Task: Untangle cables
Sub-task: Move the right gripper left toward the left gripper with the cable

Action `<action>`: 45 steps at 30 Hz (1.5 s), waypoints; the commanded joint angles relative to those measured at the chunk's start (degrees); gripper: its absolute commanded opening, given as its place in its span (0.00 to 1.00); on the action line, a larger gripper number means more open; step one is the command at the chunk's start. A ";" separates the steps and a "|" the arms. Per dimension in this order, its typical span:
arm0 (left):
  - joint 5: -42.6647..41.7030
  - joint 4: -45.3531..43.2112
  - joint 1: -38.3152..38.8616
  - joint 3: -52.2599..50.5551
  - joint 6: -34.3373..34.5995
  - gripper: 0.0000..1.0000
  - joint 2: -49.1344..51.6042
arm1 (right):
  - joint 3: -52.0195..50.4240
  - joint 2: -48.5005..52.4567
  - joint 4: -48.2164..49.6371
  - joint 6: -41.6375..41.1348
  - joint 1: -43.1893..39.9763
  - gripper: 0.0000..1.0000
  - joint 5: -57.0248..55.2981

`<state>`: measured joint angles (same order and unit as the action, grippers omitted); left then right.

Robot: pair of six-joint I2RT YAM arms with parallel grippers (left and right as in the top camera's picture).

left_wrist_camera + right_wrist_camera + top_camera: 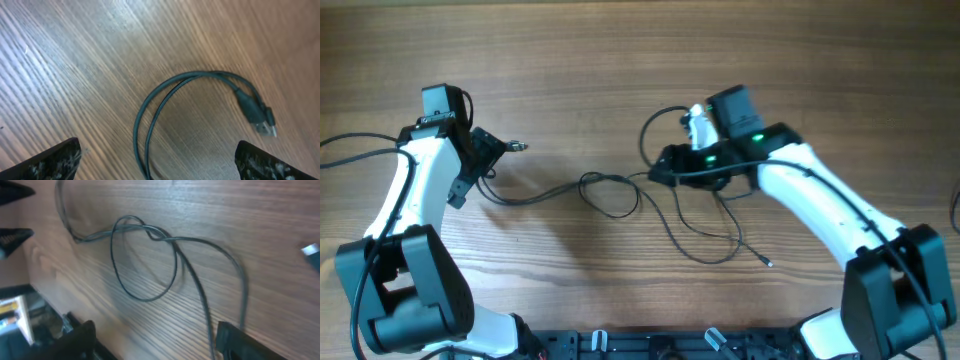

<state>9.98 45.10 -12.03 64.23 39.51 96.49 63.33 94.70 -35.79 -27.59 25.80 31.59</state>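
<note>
Across the middle of the wooden table point(620, 60), seen from overhead, a thin black cable point(545, 193) is lying in loose curves between the two robot arms.

At the left of the frame, the left gripper point(492, 155) is pointing almost straight down at the table. A small plug point(520, 147) is lying just beside its tip. In the left wrist view, the two fingers point(55, 160) are sitting in the bottom corners, spread wide and grasping nothing. The cable is making a doubled U-bend on the wood beyond them, and both strands are running down between the fingers at the bottom edge. The plug is showing its metal tip at the right of the frame.

Right of centre in the overhead view, the right gripper point(662, 172) is hovering over the cable where several strands are meeting. In the right wrist view its fingers point(75, 340) are also released and standing well apart. One strand is passing close to the finger at lower right; whether it is touching is unclear. A round loop point(142, 262) is crossing over itself in a loose knot point(155, 234) in the upper middle.

From the right gripper, more cable is trailing toward the lower right of the overhead frame, ending at a free tip point(767, 263).
</note>
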 commanded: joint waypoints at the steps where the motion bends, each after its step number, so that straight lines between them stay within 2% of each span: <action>1: 0.15 -1.33 -0.24 -0.15 -0.24 1.00 -0.11 | -0.46 -0.39 0.39 -18.97 6.43 0.73 -13.77; 6: 0.15 -1.36 -0.24 -0.15 -0.26 1.00 -0.11 | -0.46 -0.31 0.42 -30.62 13.77 0.73 -21.79; 8: -2.38 -3.08 -0.24 -0.15 1.88 1.00 -0.11 | -0.46 -0.07 0.46 -35.12 16.22 0.73 -24.65; 10: -8.74 -5.81 -0.24 -0.13 2.12 1.00 -0.11 | -0.46 0.59 0.68 -39.36 18.69 0.90 -26.43; 13: -18.97 -7.91 -0.26 -0.11 0.46 1.00 -0.13 | -0.46 2.99 2.34 -42.40 21.35 1.00 -28.15; 15: -24.79 -7.87 -0.24 0.61 -5.18 0.96 -0.59 | -0.46 5.38 3.56 -47.15 22.27 1.00 -27.87; 17: -26.05 -6.71 -0.24 1.70 -7.34 0.95 -1.51 | -0.46 7.67 4.70 -51.34 22.62 1.00 -26.73; 20: -25.99 -4.17 -0.24 3.80 -9.75 0.90 -3.98 | -0.46 10.58 7.93 -52.37 22.62 1.00 -25.03; 23: -26.03 -3.19 -0.24 4.52 -10.80 0.91 -8.50 | -0.46 12.92 13.40 -52.33 22.64 1.00 -23.41; 24: -26.03 -2.97 -0.24 4.52 -10.80 0.95 -10.08 | -0.46 13.44 15.21 -52.26 22.67 0.95 -22.75; 25: -26.03 -2.64 -0.24 4.52 -10.80 0.97 -11.56 | -0.46 13.77 16.83 -52.24 22.67 0.86 -22.49; 26: -26.05 -2.08 -0.24 4.52 -10.49 1.00 -13.81 | -0.46 14.19 18.56 -52.24 22.69 0.68 -22.51; 27: -26.29 -1.57 -0.24 4.52 -9.70 1.00 -15.26 | -0.46 14.23 19.32 -51.98 22.67 0.58 -22.51; 28: -26.80 -0.94 -0.24 4.52 -8.63 1.00 -16.68 | -0.46 14.36 19.65 -52.00 22.67 0.53 -22.53; 30: -28.65 0.07 -0.24 4.52 -8.39 1.00 -18.69 | -0.46 14.51 19.69 -51.95 22.67 0.49 -22.49; 33: -31.06 2.80 -0.24 4.52 -8.13 1.00 -20.72 | -0.46 14.49 19.65 -51.76 22.67 0.37 -22.84; 35: -31.89 6.40 -0.24 4.50 -5.66 1.00 -20.83 | -0.46 14.49 19.71 -48.87 22.67 0.35 -24.06; 36: -32.06 8.31 -0.17 4.39 -4.17 1.00 -20.70 | -0.46 14.49 19.71 -46.07 22.58 0.36 -25.14; 37: -32.04 10.29 -0.02 4.35 -2.73 1.00 -20.61 | -0.46 14.49 19.69 -42.21 22.47 0.52 -25.86; 38: -32.06 13.31 0.52 4.26 -0.44 1.00 -20.37 | -0.46 14.45 19.58 -38.69 22.10 0.99 -25.66; 41: -32.06 17.84 3.89 3.21 9.49 1.00 -19.89 | -0.44 12.90 17.40 -35.28 20.90 1.00 -25.11; 45: -32.06 17.70 11.19 0.20 18.95 1.00 -19.58 | -0.39 6.60 13.29 -27.78 17.86 1.00 -25.18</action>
<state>-21.08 62.81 -6.48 67.16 46.41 76.20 63.13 107.20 -20.32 -64.49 46.50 7.57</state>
